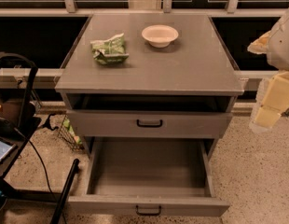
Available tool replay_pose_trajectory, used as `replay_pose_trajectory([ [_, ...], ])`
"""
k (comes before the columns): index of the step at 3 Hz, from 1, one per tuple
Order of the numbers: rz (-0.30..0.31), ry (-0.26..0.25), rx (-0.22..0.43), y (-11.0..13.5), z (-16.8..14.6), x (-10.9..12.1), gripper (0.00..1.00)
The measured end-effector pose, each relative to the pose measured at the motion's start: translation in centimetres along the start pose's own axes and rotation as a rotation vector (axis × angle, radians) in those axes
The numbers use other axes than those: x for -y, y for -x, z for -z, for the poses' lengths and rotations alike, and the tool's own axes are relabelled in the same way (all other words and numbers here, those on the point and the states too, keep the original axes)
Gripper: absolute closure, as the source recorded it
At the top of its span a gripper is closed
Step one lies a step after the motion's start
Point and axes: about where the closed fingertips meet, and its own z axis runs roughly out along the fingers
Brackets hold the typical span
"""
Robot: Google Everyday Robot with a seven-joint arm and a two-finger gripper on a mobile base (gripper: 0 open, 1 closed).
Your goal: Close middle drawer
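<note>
In the camera view I judge the closing not yet begun: the middle drawer (182, 205) stands pulled far out beneath the top drawer (191, 124), so next I must reach its front and push straight in, while my gripper (270, 107) hangs at right, well apart, touching nothing, released or clenched I cannot tell.

High front view, hand (271, 105) at right

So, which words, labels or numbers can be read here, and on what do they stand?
None can be read.
Green packet: its print is too blurred.
Middle drawer, bowl, and gripper at the right edge: no text shows.
</note>
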Motion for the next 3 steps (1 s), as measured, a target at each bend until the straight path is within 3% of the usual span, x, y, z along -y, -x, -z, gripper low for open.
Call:
replay_pose_trajectory([
  [1,0.000,0.000,0.000,0.0,0.0,0.0,0.00],
  [2,-0.047,0.044,0.049,-0.6,-2.3,-0.3,0.00],
  [3,-0.114,0.104,0.106,-1.5,-6.3,-2.7,0.00],
])
